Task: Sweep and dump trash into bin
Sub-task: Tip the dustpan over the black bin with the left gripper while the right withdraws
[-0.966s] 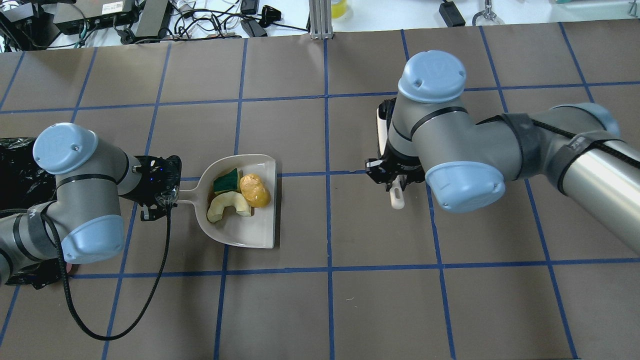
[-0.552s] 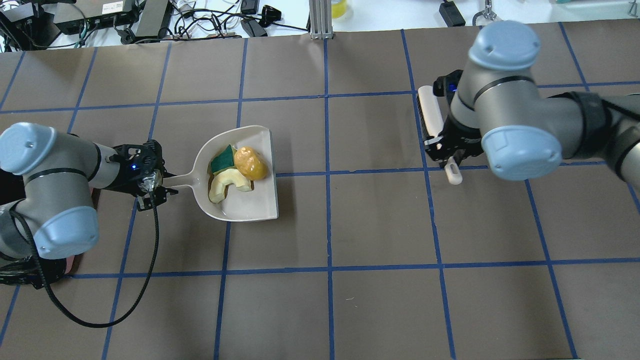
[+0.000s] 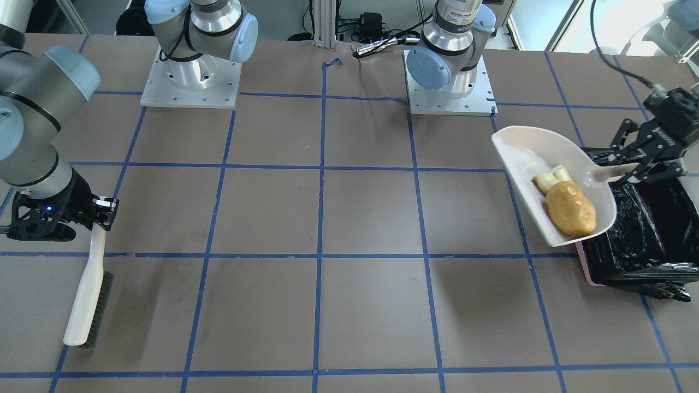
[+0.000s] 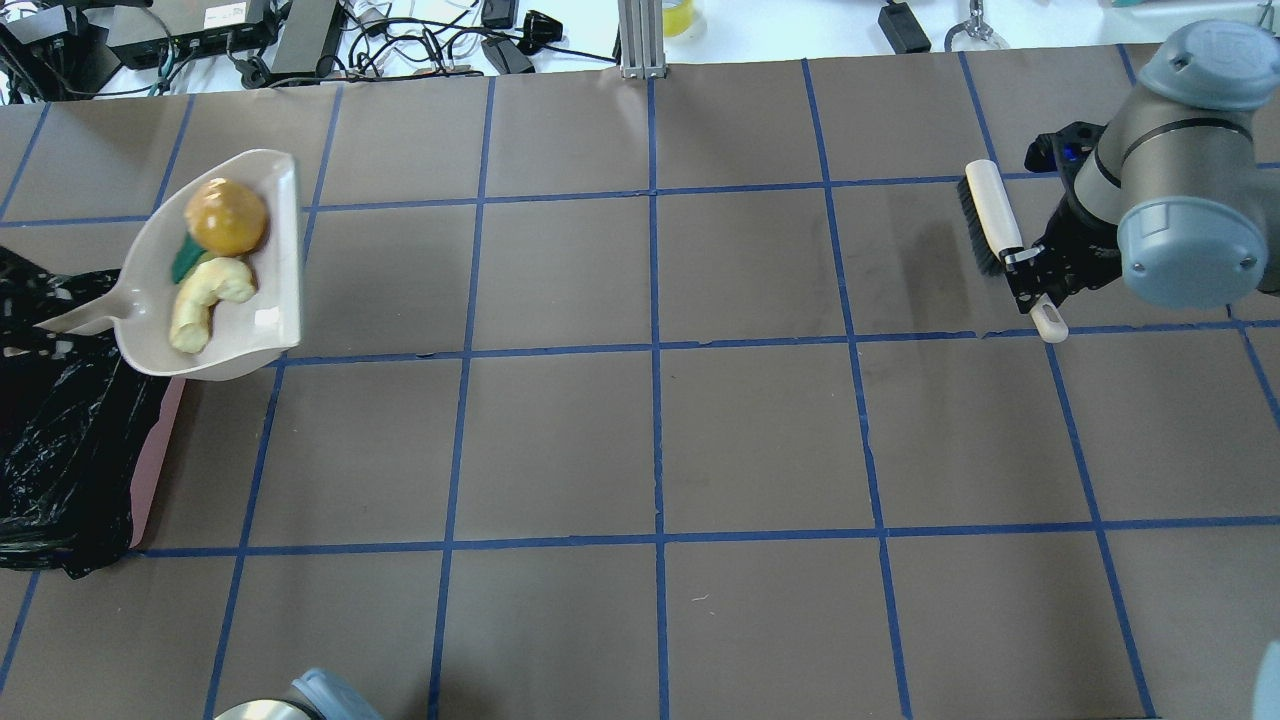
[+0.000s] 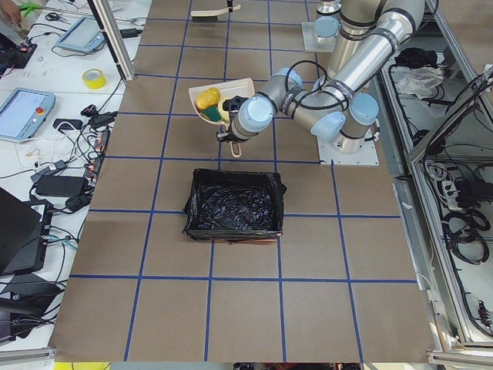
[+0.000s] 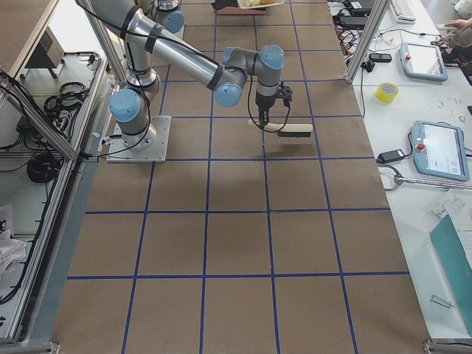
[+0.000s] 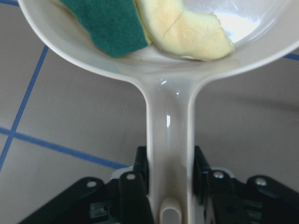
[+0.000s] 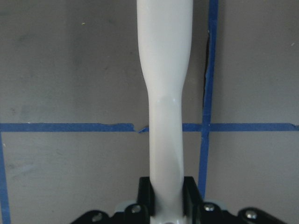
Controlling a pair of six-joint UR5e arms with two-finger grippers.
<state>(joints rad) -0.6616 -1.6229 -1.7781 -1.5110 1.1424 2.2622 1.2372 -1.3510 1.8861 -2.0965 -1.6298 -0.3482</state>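
The sweeping seems finished, and the carry to the bin [image 4: 60, 440] is in hand. The dustpan [image 4: 278, 300] is clamped at its handle by the left jaws and lifted off the table. The handle is over the bin and the scoop mostly to its right. The lump [image 4: 227, 216], crescent [image 4: 205, 298] and sponge [image 4: 185, 262] lie in the scoop, ahead of the jaws. Next, the scoop should be brought over the bag and tipped. The brush [image 3: 87, 295] is gripped by the right jaws, far right.

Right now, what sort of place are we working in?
Probably a robotics lab cell: two arm bases bolted to a brown table gridded with blue tape, teach pendants alongside it, and cables along the far edge.
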